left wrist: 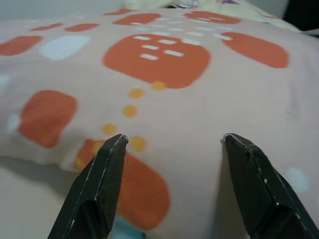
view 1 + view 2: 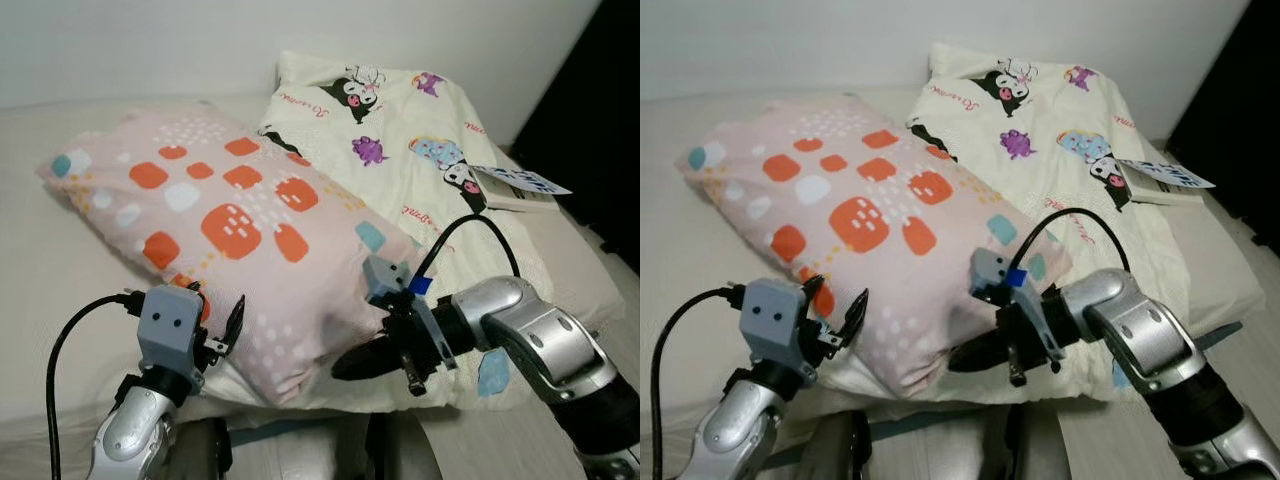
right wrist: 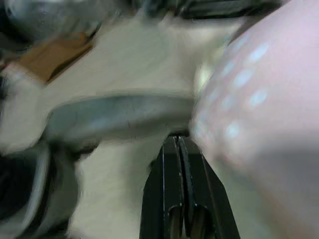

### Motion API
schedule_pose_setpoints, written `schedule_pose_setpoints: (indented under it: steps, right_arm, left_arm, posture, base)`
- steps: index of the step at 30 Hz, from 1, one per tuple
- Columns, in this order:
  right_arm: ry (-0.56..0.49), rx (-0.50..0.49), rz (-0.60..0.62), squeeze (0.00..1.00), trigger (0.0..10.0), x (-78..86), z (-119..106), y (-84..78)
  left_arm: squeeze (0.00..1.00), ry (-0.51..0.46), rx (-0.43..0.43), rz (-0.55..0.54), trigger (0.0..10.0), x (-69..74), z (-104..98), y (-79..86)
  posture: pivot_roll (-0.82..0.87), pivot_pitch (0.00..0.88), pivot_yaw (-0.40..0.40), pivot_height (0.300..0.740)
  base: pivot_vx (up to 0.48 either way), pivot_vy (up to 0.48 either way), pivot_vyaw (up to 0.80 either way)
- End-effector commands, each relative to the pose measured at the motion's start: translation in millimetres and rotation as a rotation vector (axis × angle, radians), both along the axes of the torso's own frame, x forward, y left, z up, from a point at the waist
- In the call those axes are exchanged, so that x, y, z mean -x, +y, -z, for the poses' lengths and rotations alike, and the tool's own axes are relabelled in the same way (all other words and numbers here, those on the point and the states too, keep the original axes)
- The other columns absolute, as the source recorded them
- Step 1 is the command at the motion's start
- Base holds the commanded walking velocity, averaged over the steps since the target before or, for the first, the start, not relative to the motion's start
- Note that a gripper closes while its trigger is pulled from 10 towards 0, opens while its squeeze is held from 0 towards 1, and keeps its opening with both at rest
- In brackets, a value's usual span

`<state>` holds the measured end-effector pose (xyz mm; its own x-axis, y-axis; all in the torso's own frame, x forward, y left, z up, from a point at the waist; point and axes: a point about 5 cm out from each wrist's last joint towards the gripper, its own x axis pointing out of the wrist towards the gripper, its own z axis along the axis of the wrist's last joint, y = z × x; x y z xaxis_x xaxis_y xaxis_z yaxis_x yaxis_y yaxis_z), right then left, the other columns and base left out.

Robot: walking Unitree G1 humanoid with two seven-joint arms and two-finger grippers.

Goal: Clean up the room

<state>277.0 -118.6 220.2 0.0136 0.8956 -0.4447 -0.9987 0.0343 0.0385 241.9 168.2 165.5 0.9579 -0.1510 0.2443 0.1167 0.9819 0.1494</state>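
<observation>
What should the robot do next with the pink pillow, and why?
Probably nudge the left gripper forward and shut it on the pink pillow's near edge. Its fingers are open, right up against the pillow's side, but grip nothing yet. The right gripper is shut, lying low by the pillow's other near corner, so it gives no hold. One firm pinch seems needed before any lifting.

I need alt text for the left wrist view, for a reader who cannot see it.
The open left gripper points at a pink pillow printed with orange and white patches, one black finger at each side of the fabric, just short of touching it.
</observation>
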Motion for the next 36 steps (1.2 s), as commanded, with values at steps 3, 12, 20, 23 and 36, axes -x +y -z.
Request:
schedule_pose_setpoints:
  steps: [3,12,20,23,36]
  right_arm:
    - [-0.099,-0.082,0.160,0.00,10.0,-19.2,-6.9,-1.6]
    - [-0.219,-0.341,0.747,1.00,10.0,-85.4,-20.3,-30.9]
    - [-0.122,-0.552,1.035,1.00,10.0,-107.1,-4.4,-65.3]
    - [-0.118,-0.575,1.082,1.00,10.0,-110.4,0.1,-73.8]
    - [0.068,-0.543,1.382,1.00,10.0,-113.5,48.1,-116.5]
  left_arm:
    - [0.00,0.008,0.027,-0.077,10.0,-2.1,2.0,12.2]
    - [0.00,0.175,0.146,-0.253,10.0,-11.1,22.2,40.7]
    - [0.00,0.261,0.315,-0.280,10.0,-20.3,30.5,54.6]
    - [0.00,0.246,0.324,-0.268,10.0,-21.4,27.6,55.0]
    - [0.00,0.003,0.254,0.083,10.0,-5.9,-33.2,33.6]
  posture:
    - [0.03,0.231,-0.063,0.581]
    - [0.03,0.245,-0.052,0.581]
    - [0.04,0.250,-0.045,0.581]
    - [0.04,0.252,-0.043,0.581]
    - [0.12,0.301,-0.028,0.581]
  base:
    - [0.000,0.000,0.00]
    - [0.000,0.000,0.00]
    - [0.000,0.000,0.00]
    - [0.000,0.000,0.00]
    - [0.000,0.000,0.00]
